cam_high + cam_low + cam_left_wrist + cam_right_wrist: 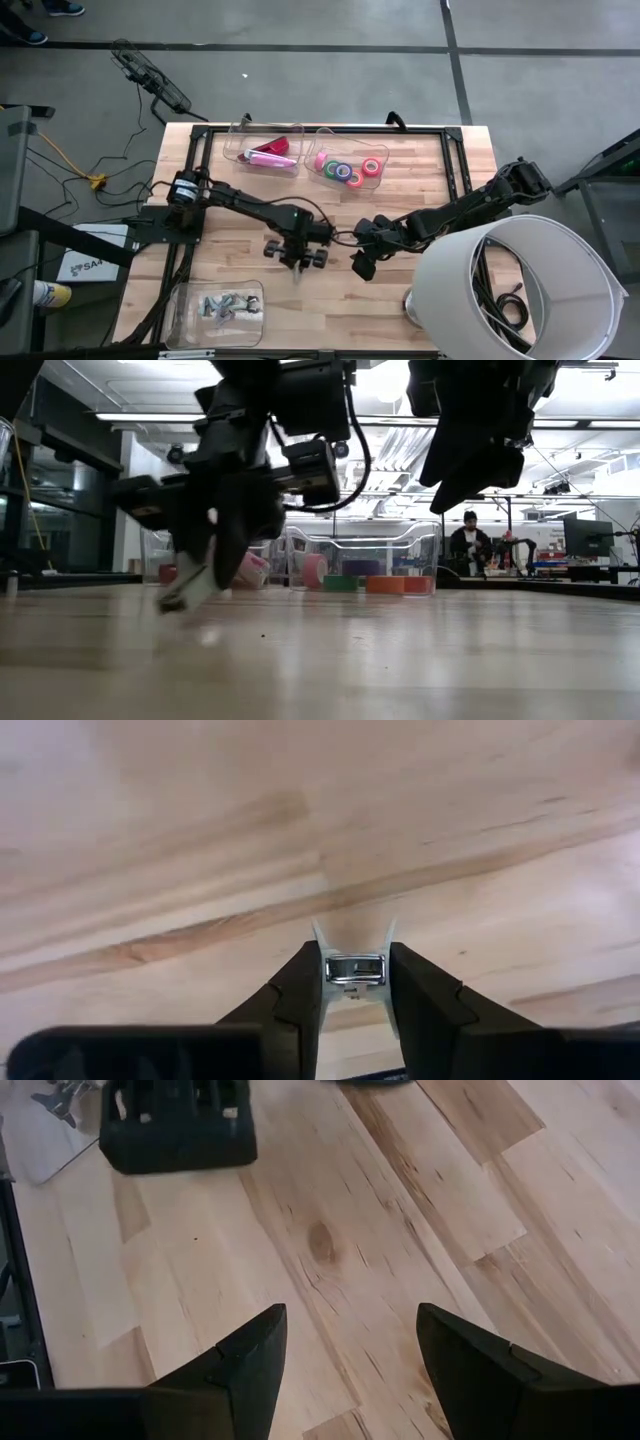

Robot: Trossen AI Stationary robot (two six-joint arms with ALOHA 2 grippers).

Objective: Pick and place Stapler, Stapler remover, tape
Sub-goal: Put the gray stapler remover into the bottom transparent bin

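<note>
Staple remover — a small pale, metal-jawed piece — is seen pinched between the fingers of the left gripper near the middle of the table, held just above the wood and not yet set down; this looks like a carry under way rather than a finished placement. Three clear bins are laid out on the table. At about twelve o'clock from the table's centre, one bin holds pink staplers, and just beside it toward one o'clock another bin holds the tape — ring rolls in pink, green and purple. At roughly seven o'clock a third bin holds several small grey pieces, judged to be staple removers already sorted, though they are too small to be made out for certain. The staplers and tape thus appear to be placed, and the held remover is judged to be what is left. The right gripper hangs over bare wood at about three o'clock from the left one, its fingers spread and empty.
</note>
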